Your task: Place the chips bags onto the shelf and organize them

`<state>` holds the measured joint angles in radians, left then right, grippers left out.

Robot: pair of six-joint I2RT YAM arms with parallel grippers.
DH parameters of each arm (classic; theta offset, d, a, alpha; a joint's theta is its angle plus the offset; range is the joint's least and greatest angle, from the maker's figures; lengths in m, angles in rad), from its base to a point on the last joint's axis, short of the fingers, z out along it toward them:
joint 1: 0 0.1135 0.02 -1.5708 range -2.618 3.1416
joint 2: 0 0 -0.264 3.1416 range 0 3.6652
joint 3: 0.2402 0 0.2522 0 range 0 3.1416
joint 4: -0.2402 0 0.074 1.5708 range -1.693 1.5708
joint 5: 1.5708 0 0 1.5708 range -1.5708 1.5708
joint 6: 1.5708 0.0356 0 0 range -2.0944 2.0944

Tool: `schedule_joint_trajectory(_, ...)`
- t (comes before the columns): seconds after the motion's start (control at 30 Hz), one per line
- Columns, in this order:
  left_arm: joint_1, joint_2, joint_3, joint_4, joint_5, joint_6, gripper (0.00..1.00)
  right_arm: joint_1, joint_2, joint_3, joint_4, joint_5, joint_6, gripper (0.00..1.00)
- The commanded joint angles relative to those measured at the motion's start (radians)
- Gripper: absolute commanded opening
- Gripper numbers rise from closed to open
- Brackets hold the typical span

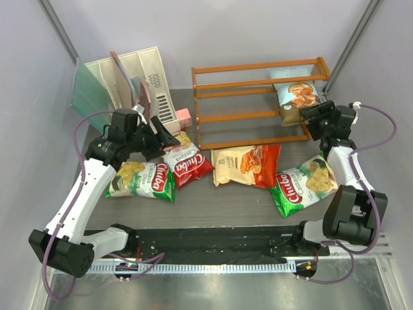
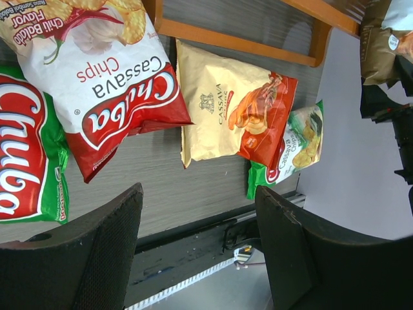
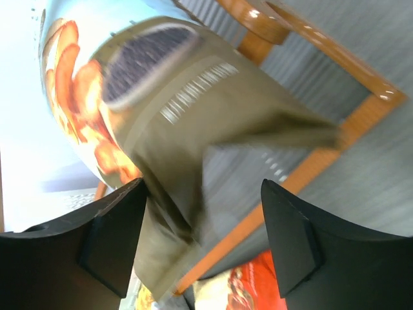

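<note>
The orange-brown wooden shelf [image 1: 251, 97] stands at the back right. A light-blue/brown chips bag [image 1: 295, 95] leans on its right end. My right gripper [image 1: 310, 120] is just in front of that bag. In the right wrist view the gripper [image 3: 203, 187] is open, and the blurred bag [image 3: 161, 110] lies against its left finger. My left gripper [image 1: 166, 137] is open and empty above the red Chiba bag [image 1: 185, 166]. On the table lie a green Chiba bag [image 1: 145, 181], a cream/orange-red bag [image 1: 247, 165] and another green Chiba bag [image 1: 303, 184]. The left wrist view shows the open gripper [image 2: 199, 194] and the red bag [image 2: 110, 84].
A white plastic file organizer [image 1: 129, 81] with folders stands at the back left, with a small pink object [image 1: 184, 117] beside it. A black mat [image 1: 213, 242] runs along the near edge between the arm bases. Grey walls close in on both sides.
</note>
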<state>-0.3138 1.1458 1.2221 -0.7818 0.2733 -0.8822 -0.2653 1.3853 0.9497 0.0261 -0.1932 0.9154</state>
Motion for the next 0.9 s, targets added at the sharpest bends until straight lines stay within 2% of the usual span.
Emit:
schedule_joint_trajectory(0.0,0.004,-0.023,0.002,0.036,0.012,0.002,0.70,-0.014,-0.118,-0.012,-0.120,0.044,-0.064,0.78)
schedule_joint_trajectory(0.23,0.004,-0.001,0.010,0.035,0.026,0.014,0.70,-0.014,-0.184,-0.057,-0.144,0.021,-0.041,0.80)
schedule_joint_trajectory(0.43,0.005,0.020,-0.004,0.038,0.050,0.040,0.71,-0.014,-0.241,0.030,-0.365,0.067,-0.090,0.80)
schedule_joint_trajectory(0.57,0.004,0.110,0.005,0.032,0.165,0.110,0.72,-0.011,-0.328,0.003,-0.504,0.090,-0.134,0.80)
schedule_joint_trajectory(0.63,-0.007,0.140,0.011,0.030,0.172,0.126,0.72,-0.008,-0.385,-0.028,-0.544,0.081,-0.147,0.80)
schedule_joint_trajectory(0.77,-0.071,0.215,0.108,-0.005,0.117,0.218,0.70,0.049,-0.439,-0.007,-0.652,-0.031,-0.155,0.76)
schedule_joint_trajectory(0.87,-0.110,0.279,0.168,-0.033,0.092,0.230,0.71,0.170,-0.422,0.046,-0.713,0.010,-0.165,0.77)
